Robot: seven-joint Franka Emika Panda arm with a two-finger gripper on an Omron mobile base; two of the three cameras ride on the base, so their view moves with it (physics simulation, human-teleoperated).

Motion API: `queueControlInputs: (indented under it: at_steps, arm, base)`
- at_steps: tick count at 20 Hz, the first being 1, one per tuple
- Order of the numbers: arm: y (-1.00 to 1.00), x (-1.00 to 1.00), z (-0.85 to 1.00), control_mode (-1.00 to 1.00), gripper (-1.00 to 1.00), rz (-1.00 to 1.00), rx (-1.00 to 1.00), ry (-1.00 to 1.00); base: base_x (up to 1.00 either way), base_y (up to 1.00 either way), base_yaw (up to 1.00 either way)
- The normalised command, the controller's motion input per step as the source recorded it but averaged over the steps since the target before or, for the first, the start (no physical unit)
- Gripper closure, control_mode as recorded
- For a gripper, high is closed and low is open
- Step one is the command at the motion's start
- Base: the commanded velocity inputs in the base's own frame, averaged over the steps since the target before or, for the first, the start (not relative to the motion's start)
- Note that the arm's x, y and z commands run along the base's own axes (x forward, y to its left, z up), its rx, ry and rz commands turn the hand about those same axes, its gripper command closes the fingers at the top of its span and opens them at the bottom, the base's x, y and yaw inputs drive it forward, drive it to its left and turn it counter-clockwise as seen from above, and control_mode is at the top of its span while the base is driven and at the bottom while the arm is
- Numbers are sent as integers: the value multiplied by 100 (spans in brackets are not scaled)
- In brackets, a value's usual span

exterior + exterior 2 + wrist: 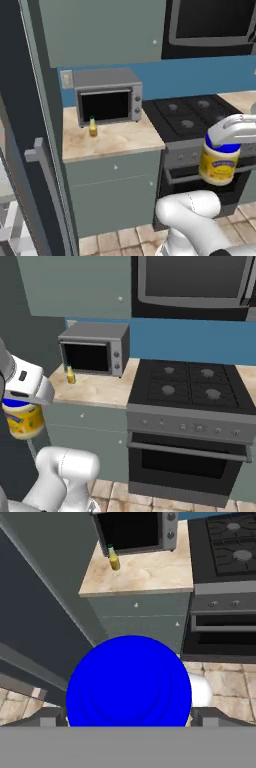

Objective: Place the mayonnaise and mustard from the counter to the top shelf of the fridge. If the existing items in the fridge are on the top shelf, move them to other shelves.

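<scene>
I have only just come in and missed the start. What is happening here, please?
The robot arm holds the mayonnaise jar by its blue lid, lifted clear of the counter in front of the oven. Its gripper has the jaws shut on the jar. The mustard bottle stands on the counter before the toaster oven, not yet collected.

mayonnaise (219, 167) label: blue band, lettering too blurred to read | no other text legible

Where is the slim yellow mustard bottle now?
The slim yellow mustard bottle stands on the beige marbled counter, just in front of the grey toaster oven's lower left corner.
</scene>
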Motion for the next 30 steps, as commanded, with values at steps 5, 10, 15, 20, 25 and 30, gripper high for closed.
queueControlInputs:
  at_steps: [5, 10, 15, 20, 25, 30]
  arm:
    - [0, 0, 0, 100, 100, 0, 0, 0]
    - [0, 0, 0, 100, 100, 0, 0, 0]
    - [0, 0, 0, 100, 100, 0, 0, 0]
    - [0, 0, 0, 100, 100, 0, 0, 0]
    - [0, 0, 0, 100, 100, 0, 0, 0]
    - [0, 0, 0, 100, 100, 0, 0, 0]
  base:
    - [-100, -11, 15]
    - [-100, 36, 21]
    - [-86, 97, 24]
    - [-22, 100, 22]
    - [22, 100, 16]
    - [77, 100, 4]
